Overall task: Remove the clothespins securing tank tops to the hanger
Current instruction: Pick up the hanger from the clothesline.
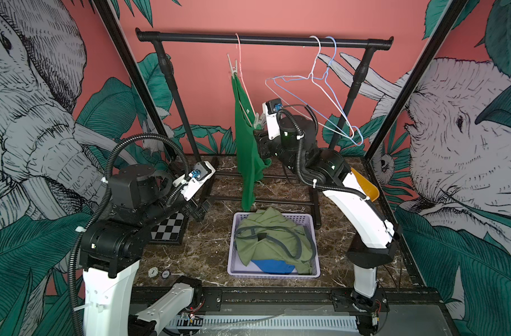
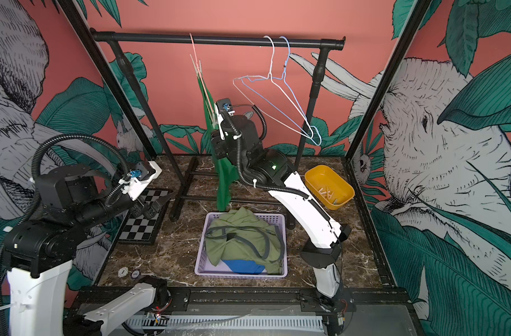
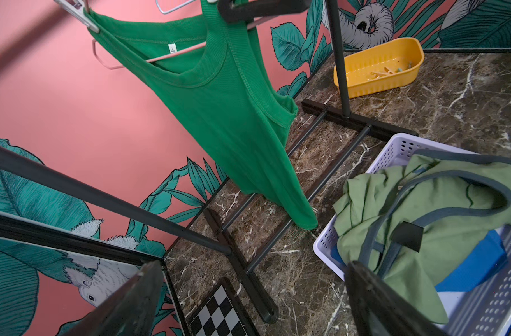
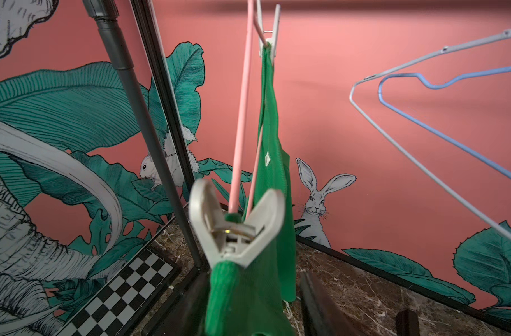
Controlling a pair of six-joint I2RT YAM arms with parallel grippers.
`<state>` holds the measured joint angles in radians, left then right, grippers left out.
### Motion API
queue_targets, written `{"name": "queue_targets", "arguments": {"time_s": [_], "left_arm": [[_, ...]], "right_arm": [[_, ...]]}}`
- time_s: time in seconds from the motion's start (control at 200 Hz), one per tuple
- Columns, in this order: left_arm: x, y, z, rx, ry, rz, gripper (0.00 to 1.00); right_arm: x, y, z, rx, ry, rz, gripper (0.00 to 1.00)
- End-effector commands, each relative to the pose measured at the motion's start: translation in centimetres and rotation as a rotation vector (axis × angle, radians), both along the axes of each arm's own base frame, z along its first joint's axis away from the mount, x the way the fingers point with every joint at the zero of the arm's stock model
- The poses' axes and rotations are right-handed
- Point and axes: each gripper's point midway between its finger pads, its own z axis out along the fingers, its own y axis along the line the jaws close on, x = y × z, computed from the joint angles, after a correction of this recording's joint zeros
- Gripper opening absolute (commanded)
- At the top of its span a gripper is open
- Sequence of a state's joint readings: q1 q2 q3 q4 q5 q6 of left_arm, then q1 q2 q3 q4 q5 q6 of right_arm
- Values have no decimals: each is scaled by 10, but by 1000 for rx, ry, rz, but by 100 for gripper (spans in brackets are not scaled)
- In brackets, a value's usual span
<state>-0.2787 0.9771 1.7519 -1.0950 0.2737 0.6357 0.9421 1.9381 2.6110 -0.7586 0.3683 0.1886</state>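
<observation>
A bright green tank top [image 1: 245, 151] hangs from a steeply tilted pink hanger [image 4: 242, 116]. One white clothespin [image 1: 232, 68] clips its upper strap to the hanger. A second white clothespin [image 4: 234, 229] sits at the hanger's low end, its two arms spread in a V. My right gripper [image 4: 253, 276] is just under that pin, fingers apart on either side of the green strap. Floor shows between one finger and the cloth. My left gripper [image 3: 253, 264] hovers wide open and holds nothing, low on the left above the chessboard. An olive tank top [image 1: 271, 235] and a blue one [image 1: 273, 266] lie in the basket.
The lilac basket [image 1: 277, 275] stands mid-table. A yellow bin [image 2: 312, 177] at the back right holds several loose clothespins [image 2: 327, 192]. Bare white and blue wire hangers [image 1: 330, 96] hang on the black rack bar [image 1: 263, 39]. A chessboard [image 1: 167, 229] lies on the left, beside the rack's feet.
</observation>
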Motion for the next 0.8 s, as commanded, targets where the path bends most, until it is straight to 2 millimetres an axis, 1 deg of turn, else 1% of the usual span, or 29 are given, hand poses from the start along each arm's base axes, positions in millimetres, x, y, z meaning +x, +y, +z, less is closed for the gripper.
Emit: {"name": "queue_targets", "arguments": {"time_s": [0.0,0.125,0.265,0.365,0.44,0.585,0.64,0.695,0.795], "left_arm": [[-3,-3,6,-16,-7,-22,99],[-1,-5,4,-18,1,-28,99],[2,-7,2,-20,13,-34,99],[2,-8,1,-22,17,-39,99],[2,-9,1,-22,17,-43,99],[3,-10,0,-26,29,-50,99],[3,-11,-1,-26,33,-54,99],[4,-12,-2,-28,36,-57,99],[5,-14,-2,-32,43,-64,99]], "right_arm": [[-10,-1,4,22,35,77,48],[-13,0,5,16,32,105,50],[-3,-5,0,21,57,92,50],[5,-9,-3,40,81,92,45],[10,-11,-5,50,90,97,37],[12,-9,-4,65,96,130,32],[12,-7,-6,61,102,137,31],[12,-5,-7,62,105,148,27],[11,-2,-10,58,114,168,25]]}}
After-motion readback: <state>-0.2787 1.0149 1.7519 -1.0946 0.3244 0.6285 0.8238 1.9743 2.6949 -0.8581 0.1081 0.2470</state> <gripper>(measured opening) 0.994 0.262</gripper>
